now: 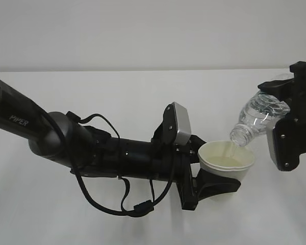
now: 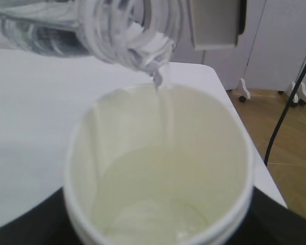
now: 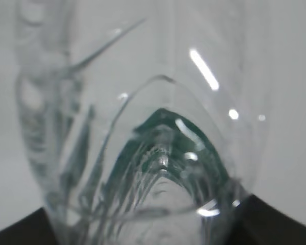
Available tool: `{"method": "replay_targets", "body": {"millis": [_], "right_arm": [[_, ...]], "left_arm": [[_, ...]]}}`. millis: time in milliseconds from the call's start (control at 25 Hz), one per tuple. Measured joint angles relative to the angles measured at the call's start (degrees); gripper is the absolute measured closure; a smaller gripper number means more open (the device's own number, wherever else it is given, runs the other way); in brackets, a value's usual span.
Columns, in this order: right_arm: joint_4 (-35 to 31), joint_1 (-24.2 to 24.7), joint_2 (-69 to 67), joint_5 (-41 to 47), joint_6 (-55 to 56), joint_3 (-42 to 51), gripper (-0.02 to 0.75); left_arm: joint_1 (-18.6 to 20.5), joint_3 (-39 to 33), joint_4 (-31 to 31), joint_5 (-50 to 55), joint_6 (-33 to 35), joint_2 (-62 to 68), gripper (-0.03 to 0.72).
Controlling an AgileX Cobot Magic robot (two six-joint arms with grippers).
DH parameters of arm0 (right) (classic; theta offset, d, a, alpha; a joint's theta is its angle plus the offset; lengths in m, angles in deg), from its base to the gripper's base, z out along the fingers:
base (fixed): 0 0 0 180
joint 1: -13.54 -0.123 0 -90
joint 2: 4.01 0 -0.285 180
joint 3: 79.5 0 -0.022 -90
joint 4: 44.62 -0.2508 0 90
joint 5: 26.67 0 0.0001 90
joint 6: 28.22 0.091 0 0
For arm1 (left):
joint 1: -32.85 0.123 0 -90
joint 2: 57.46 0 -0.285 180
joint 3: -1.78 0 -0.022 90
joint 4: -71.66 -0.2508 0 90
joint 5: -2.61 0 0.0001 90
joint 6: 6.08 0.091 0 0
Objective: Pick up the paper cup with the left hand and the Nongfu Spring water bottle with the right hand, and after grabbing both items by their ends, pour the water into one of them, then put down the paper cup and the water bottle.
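Exterior view shows the Nongfu Spring water bottle (image 1: pixel 257 118), pinched by the right hand (image 1: pixel 290 120), tilting mouth-down-left over the paper cup (image 1: pixel 225 161) clasped in the left hand (image 1: pixel 206 178).

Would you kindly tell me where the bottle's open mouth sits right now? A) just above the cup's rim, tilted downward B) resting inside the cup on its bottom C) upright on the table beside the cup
A: the water bottle tilts mouth-down just over the paper cup, a thin stream of water falling in.
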Motion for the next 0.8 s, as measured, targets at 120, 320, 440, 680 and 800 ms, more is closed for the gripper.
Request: {"method": "replay_targets", "body": {"millis": [120, 320, 440, 680, 800], "right_arm": [[0.00, 0.00, 0.00, 0.00, 0.00, 0.00, 0.345], [0.00, 0.00, 0.00, 0.00, 0.00, 0.00, 0.345], [0.00, 0.00, 0.00, 0.00, -0.03, 0.00, 0.345], [0.00, 0.00, 0.00, 0.00, -0.13, 0.00, 0.345], [0.00, 0.00, 0.00, 0.00, -0.13, 0.00, 0.345]], "left_arm": [[0.00, 0.00, 0.00, 0.00, 0.00, 0.00, 0.216], [0.00, 0.00, 0.00, 0.00, 0.00, 0.00, 0.216], [0.00, 0.00, 0.00, 0.00, 0.00, 0.00, 0.216], [0.00, 0.00, 0.00, 0.00, 0.00, 0.00, 0.216], [0.00, 0.00, 0.00, 0.00, 0.00, 0.00, 0.216]]}}
